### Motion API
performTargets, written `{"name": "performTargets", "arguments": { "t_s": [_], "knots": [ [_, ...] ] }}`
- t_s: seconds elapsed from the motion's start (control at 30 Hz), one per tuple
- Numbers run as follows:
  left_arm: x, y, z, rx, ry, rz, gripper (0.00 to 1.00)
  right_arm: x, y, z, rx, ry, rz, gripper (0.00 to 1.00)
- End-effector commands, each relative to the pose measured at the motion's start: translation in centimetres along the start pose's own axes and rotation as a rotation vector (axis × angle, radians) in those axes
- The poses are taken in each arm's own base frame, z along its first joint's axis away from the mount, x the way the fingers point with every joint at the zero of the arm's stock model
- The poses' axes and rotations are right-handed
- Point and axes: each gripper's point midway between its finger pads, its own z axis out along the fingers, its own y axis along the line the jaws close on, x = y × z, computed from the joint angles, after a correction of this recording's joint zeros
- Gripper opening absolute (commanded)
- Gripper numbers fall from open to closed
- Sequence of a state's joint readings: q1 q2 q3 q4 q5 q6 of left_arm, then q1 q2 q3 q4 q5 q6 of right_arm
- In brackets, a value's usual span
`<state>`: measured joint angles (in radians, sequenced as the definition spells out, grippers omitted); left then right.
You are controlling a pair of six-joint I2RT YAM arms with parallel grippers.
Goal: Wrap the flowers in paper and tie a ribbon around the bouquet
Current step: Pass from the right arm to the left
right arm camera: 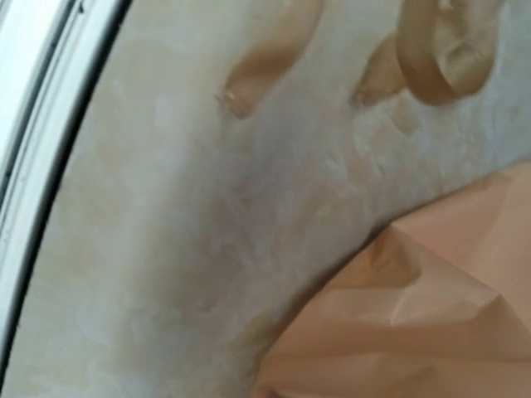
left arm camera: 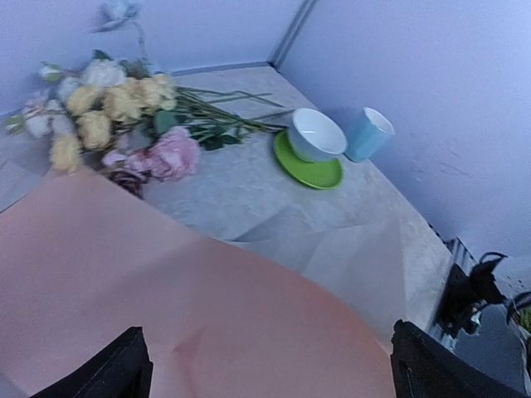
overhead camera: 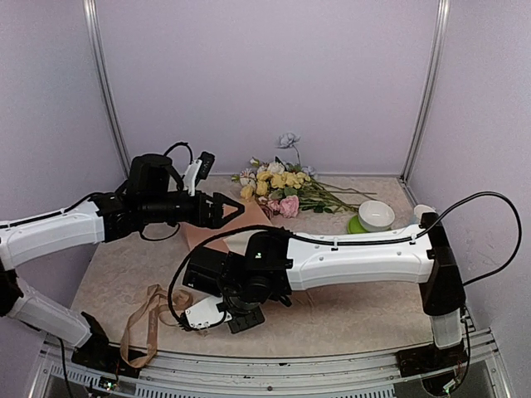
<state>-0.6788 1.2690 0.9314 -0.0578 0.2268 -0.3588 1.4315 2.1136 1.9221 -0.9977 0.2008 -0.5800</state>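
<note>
While the paper's near edge is held up off the table [left arm camera: 274, 224], the left jaws are spread wide and the right jaws are pressed shut.

Flowers [overhead camera: 278, 186] lie along the far edge of the bench [overhead camera: 348, 315], about the middle, blooms to the left and stems running off to the right. Past the stems, toward the far right corner, a bowl [overhead camera: 376, 214] sits on a plate [overhead camera: 357, 225]. A cup [overhead camera: 421, 212] stands just beside them, closer to the right edge. The paper [overhead camera: 228, 225] lies in front of the blooms, left of centre, and the left hand [overhead camera: 226, 209] is above it. At the near left corner the ribbon [overhead camera: 149, 319] lies looped, draping over the near edge.
</note>
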Motion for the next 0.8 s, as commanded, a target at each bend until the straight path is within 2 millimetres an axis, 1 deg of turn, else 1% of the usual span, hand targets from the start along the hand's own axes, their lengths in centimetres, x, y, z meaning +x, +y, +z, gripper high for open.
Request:
{"name": "performTargets", "arguments": {
  "t_s": [0.0, 0.03, 0.1, 0.13, 0.2, 0.27, 0.37, 0.43, 0.47, 0.53, 0.57, 0.63, 0.7, 0.77],
  "knots": [
    [1.6, -5.9, 3.0, 0.283, 0.154, 0.14, 0.99, -1.7, 0.7, 0.3, -0.031, -0.047, -0.051, 0.0],
    [1.7, -6.7, 3.3, 0.299, 0.173, 0.156, 0.99, -1.7, 0.8, 0.3, -0.03, -0.048, -0.052, 0.0],
    [2.6, -7.6, 4.2, 0.316, 0.224, 0.179, 0.99, -1.7, 0.6, 0.3, -0.023, -0.047, -0.048, 0.0],
    [2.9, -8.2, 4.2, 0.335, 0.239, 0.183, 0.99, -1.6, 0.6, 0.3, -0.021, -0.044, -0.049, 0.0],
    [3.8, -8.7, 4.2, 0.343, 0.262, 0.184, 0.99, -1.5, 0.6, 0.4, -0.015, -0.042, -0.05, 0.0],
    [5.1, -7.2, 4.6, 0.255, 0.311, 0.174, 0.99, -1.6, 0.5, 0.3, -0.007, -0.049, -0.054, 0.0],
    [7.1, -3.4, 4.8, 0.049, 0.388, 0.154, 0.99, -1.5, 0.3, 0.2, 0.006, -0.047, -0.058, 0.0],
    [8.0, -1.4, 4.4, -0.061, 0.424, 0.14, 0.99, -1.5, 0.3, 0.3, 0.009, -0.047, -0.059, 0.0],
    [8.2, -0.7, 4.2, -0.103, 0.433, 0.136, 0.99, -1.5, 0.2, 0.2, 0.012, -0.05, -0.058, 0.0],
    [8.6, -0.3, 3.7, -0.128, 0.441, 0.12, 0.99, -1.5, 0.1, 0.1, 0.019, -0.055, -0.06, 0.0],
    [8.6, -0.4, 3.4, -0.126, 0.44, 0.112, 0.99, -1.5, 0.1, 0.1, 0.023, -0.056, -0.063, 0.0],
    [8.2, -1.5, 3.2, -0.073, 0.411, 0.091, 0.99, -1.6, 0.1, 0.1, 0.028, -0.062, -0.065, 0.0],
    [8.2, -3.5, 3.3, 0.043, 0.391, 0.059, 0.98, -1.6, 0.0, 0.1, 0.033, -0.068, -0.067, 0.0],
    [8.5, -5.7, 3.0, 0.171, 0.38, 0.023, 0.92, -1.5, -0.2, 0.1, 0.045, -0.063, -0.067, 0.0]
  ]
}}
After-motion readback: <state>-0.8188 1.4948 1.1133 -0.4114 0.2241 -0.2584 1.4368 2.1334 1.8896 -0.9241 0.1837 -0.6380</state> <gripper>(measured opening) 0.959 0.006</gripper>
